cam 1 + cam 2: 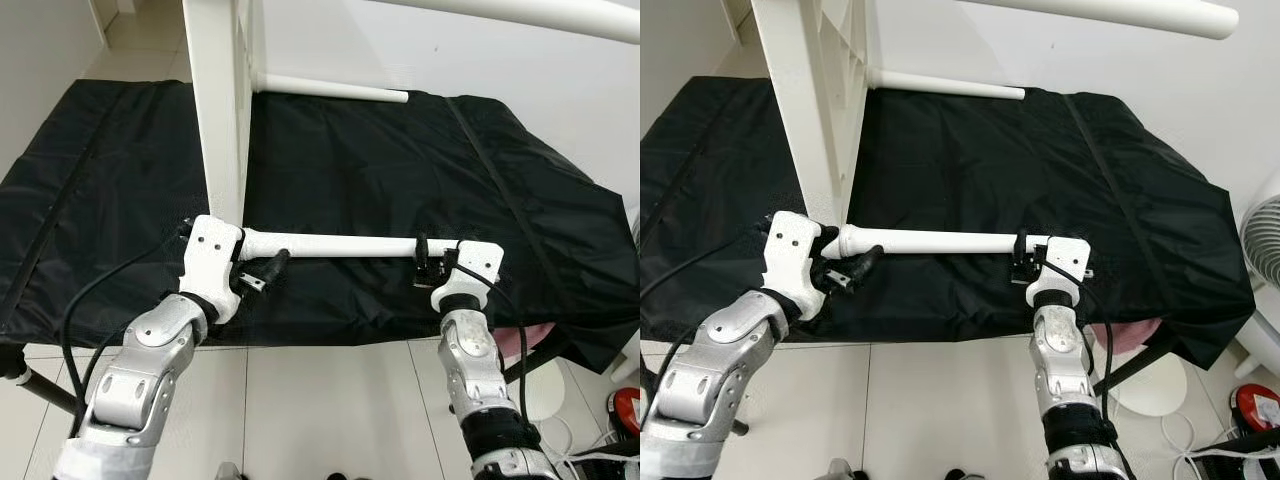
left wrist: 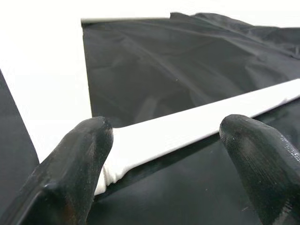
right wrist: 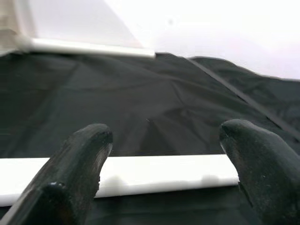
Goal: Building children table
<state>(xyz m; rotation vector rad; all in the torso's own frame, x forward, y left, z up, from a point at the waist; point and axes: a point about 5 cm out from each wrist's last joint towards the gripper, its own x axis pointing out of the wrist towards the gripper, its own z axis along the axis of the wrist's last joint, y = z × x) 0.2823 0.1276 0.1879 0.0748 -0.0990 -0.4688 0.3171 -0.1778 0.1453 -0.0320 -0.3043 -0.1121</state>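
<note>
Two pincers are seen at the ends of one white rod (image 1: 335,245) at the lower middle of the frame. The left pincer (image 1: 262,272) is spread wide, its fingers (image 2: 70,168) set apart on either side of the rod's near end without gripping it. The right pincer (image 1: 430,262) is likewise wide open at the rod's far end. The rod lies on a black sheet (image 1: 400,170). A white tabletop (image 1: 222,100) stands on edge at upper left, with a second white leg (image 1: 330,88) beyond.
</note>
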